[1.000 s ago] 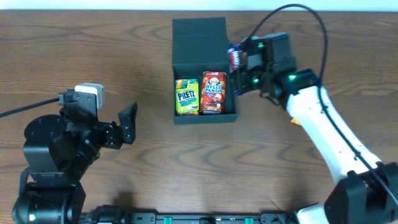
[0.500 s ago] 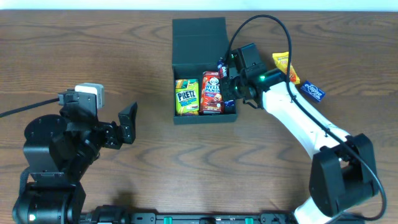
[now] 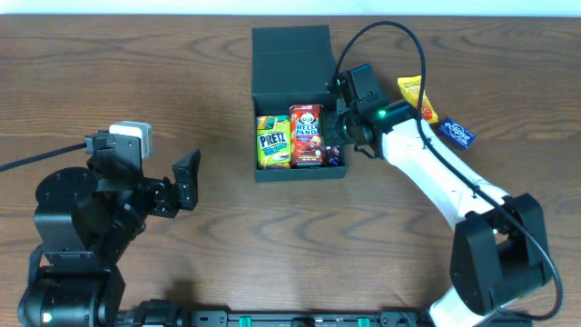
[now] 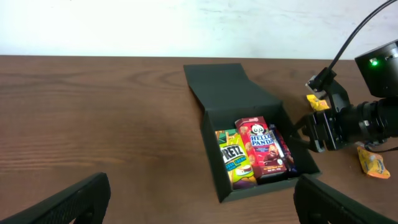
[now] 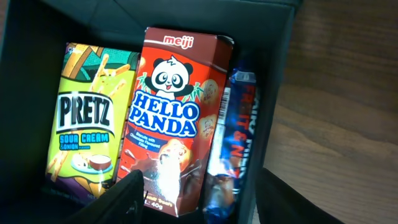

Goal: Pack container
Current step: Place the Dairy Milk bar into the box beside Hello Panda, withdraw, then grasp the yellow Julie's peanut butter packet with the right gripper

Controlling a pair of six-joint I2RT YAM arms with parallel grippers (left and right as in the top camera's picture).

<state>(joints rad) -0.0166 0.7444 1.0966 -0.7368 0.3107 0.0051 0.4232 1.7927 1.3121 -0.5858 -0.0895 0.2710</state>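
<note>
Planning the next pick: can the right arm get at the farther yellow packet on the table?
Probably yes. The farther yellow packet lies uncovered on the table right of the container, close beside the right tool, whose jaws look open.

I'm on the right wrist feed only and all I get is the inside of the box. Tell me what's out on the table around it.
Observer: Three packets lie on the table to the right of the container: a yellow packet and, nearer the front edge, a blue packet and another yellow packet.
Operator: Give me the lid.
Observer: The lid is folded fully open, laid back on the far side of the container.
Operator: Now the other arm.
Observer: The left gripper is open and empty, well off to the left of the container, touching nothing.
</note>
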